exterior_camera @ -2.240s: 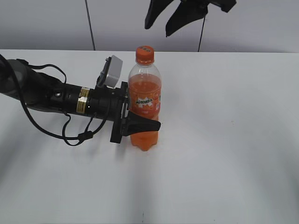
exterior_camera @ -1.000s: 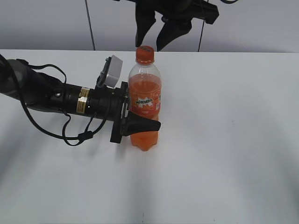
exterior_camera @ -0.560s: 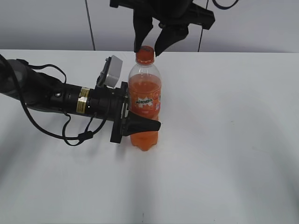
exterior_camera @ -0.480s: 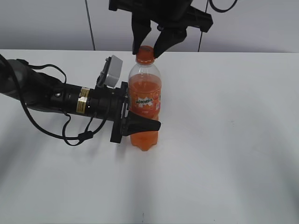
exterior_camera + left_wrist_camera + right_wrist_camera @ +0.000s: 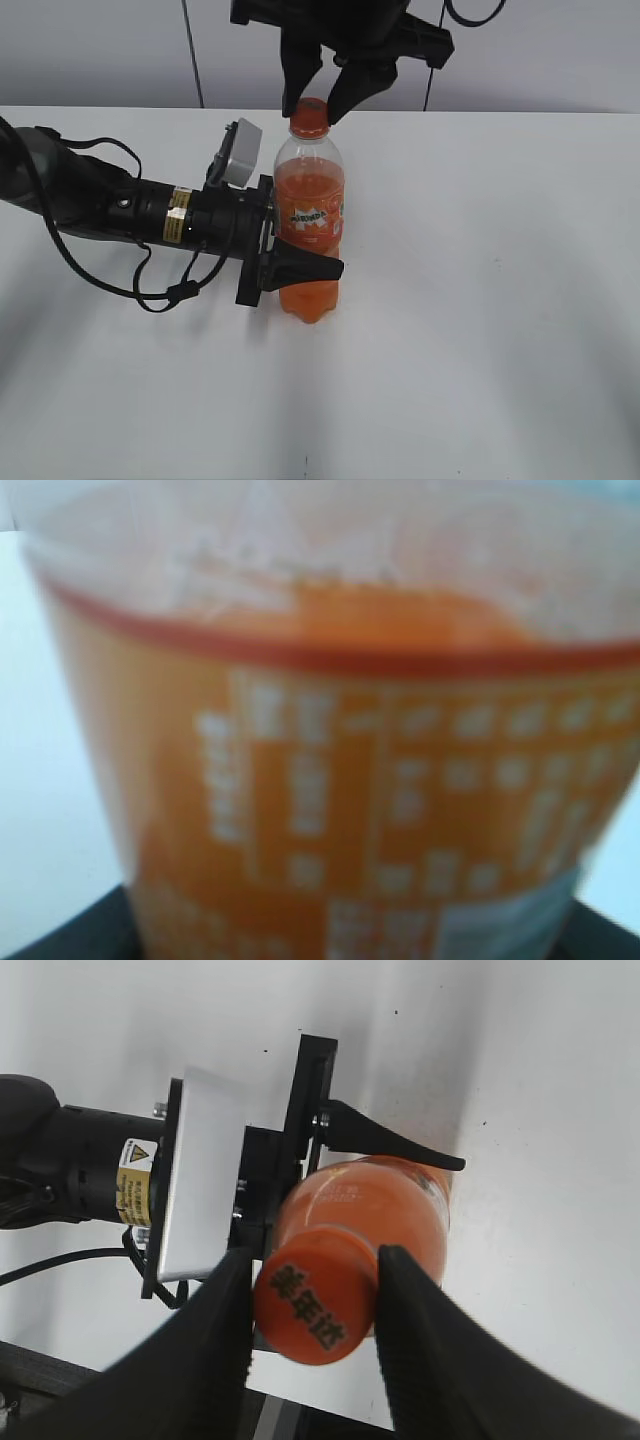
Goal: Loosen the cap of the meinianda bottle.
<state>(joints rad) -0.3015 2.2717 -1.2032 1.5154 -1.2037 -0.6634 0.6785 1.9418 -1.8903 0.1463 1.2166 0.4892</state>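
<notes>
Exterior: meinianda bottle (image 5: pixel 311 235) upright on white bench (image 5: pixel 480 300), centre-left. Left claw (image 5: pixel 292 255) reaches in from the left, clamped on the bottle's lower body. Right claw (image 5: pixel 322 102) hangs above, fingers either side of the cap (image 5: pixel 309 117).

Left wrist: bottle label fills view, blurred.

Right wrist: cap (image 5: pixel 316 1305) sits between the right claw (image 5: pixel 314 1290) fingers, both touching its sides, partly open around it.

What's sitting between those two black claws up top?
The orange cap of the bottle, between the right gripper's fingers, clearest in the right wrist view.
</notes>
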